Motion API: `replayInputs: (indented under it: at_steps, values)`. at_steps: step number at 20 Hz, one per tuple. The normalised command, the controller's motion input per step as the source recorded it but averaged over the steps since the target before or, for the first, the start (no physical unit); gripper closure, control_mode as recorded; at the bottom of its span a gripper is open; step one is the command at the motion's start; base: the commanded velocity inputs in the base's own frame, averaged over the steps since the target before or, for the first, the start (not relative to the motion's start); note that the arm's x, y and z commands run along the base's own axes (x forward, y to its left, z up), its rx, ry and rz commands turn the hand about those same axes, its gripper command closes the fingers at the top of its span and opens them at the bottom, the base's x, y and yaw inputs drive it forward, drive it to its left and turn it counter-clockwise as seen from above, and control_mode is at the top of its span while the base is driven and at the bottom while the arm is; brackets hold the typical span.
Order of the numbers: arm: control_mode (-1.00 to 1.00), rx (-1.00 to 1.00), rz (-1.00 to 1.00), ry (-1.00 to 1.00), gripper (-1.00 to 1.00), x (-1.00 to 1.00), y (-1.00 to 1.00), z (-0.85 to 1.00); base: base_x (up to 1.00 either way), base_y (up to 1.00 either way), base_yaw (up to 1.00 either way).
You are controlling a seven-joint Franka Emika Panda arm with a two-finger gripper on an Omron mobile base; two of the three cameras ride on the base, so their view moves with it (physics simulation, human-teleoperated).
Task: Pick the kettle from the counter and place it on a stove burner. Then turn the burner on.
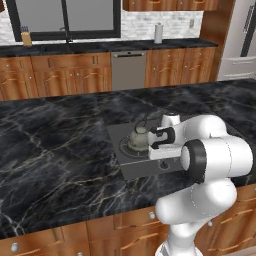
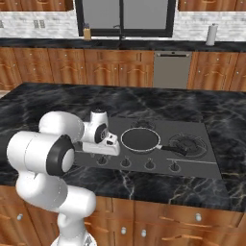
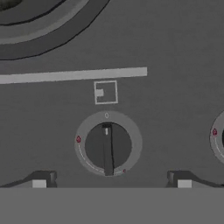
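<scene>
The grey-beige kettle [image 1: 139,136] stands upright on the stove burner [image 1: 131,148] at the left end of the dark cooktop [image 1: 142,171], which is set in the black marble counter [image 1: 60,150]. My gripper [image 3: 111,180] hangs open just in front of the kettle, pointing down at the cooktop's front strip. In the hand view a round black knob [image 3: 108,146] with its pointer bar upright lies between my two fingertips [image 3: 41,179], which stand wide apart and hold nothing. The burner's ringed edge [image 3: 39,30] curves across the top left. In the right base view my arm hides the kettle.
A black frying pan [image 2: 140,139] sits in the middle of the cooktop, with a large burner [image 2: 188,142] to its right. More knobs [image 2: 149,164] line the front strip; one [image 3: 218,138] is close beside mine. Back counter holds a paper towel roll [image 1: 158,33].
</scene>
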Motion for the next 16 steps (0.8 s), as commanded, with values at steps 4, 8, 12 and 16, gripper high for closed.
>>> replayInputs:
  at_steps: [4,8,12,16]
  values:
    - [-1.00,0.00,0.05,-0.08,-1.00,0.36,0.00,-0.27,0.00,0.00,0.00]
    - [-1.00,0.00,0.02,-0.04,-1.00,0.13,0.00,-0.13,0.00,0.00,0.00]
    - [-1.00,0.00,0.00,0.00,-1.00,0.00,0.00,-0.07,0.00,0.00,0.00]
    - [-1.00,0.00,0.01,-0.02,-1.00,0.00,0.00,-0.17,0.00,0.00,0.00]
